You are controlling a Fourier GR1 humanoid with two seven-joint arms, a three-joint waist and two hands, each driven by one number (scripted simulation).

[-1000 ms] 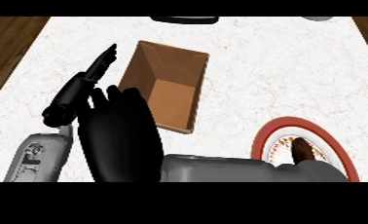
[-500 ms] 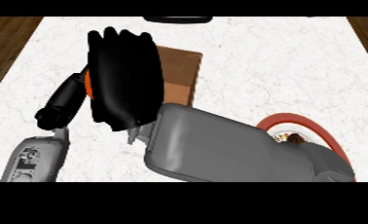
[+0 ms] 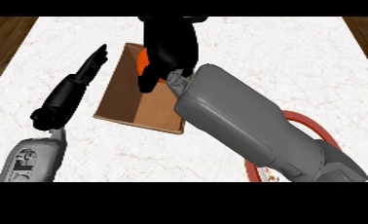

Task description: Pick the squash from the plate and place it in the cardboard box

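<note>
Right hand (image 3: pixel 171 47) curled round orange squash (image 3: pixel 143 60) above cardboard box (image 3: pixel 137 106); lift off red-rimmed plate (image 3: pixel 310 126) done, release remaining; left hand (image 3: pixel 72 90) beside box, fingers straight.

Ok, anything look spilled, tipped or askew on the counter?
Nothing stands out. The cardboard box lies open side up, turned slightly against the counter's edges. The right robot hand curls round the squash at its far end. The plate lies flat, partly hidden by the forearm.

Right hand (image 3: pixel 171 47) curls round the squash (image 3: pixel 143 60), forearm stretched forward; left hand (image 3: pixel 72 89) rests straight-fingered
</note>
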